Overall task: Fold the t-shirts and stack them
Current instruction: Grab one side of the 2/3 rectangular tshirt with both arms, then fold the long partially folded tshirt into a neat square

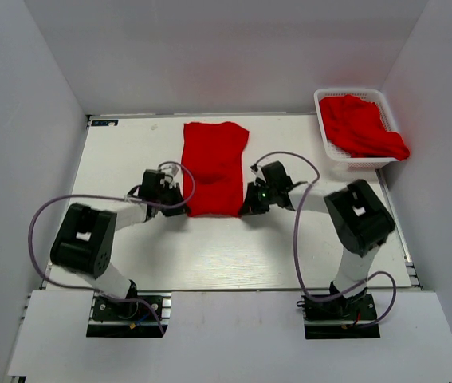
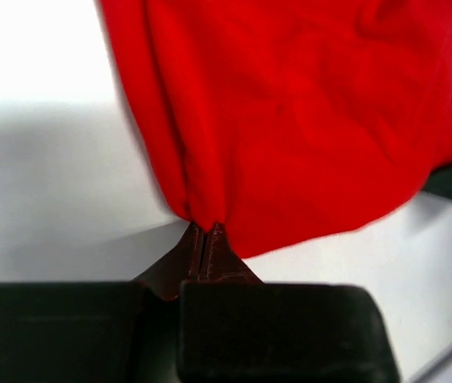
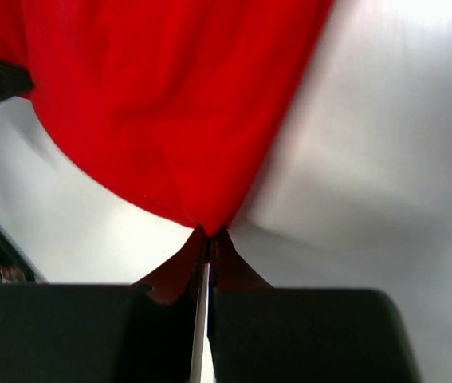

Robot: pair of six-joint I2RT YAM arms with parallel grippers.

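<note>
A bright red t-shirt (image 1: 214, 167) lies folded into a narrow rectangle on the white table, running from the far edge toward me. My left gripper (image 1: 182, 206) is shut on its near left corner; the left wrist view shows the closed fingertips (image 2: 203, 234) pinching the fabric (image 2: 289, 112). My right gripper (image 1: 246, 206) is shut on the near right corner; the right wrist view shows its fingertips (image 3: 210, 235) pinching the cloth (image 3: 162, 104). More red t-shirt fabric (image 1: 361, 126) is bunched in the basket, with one end hanging over its near right rim.
A white lattice basket (image 1: 327, 141) stands at the far right corner of the table. White walls enclose the table on the left, back and right. Both arms' cables loop over the table beside the shirt.
</note>
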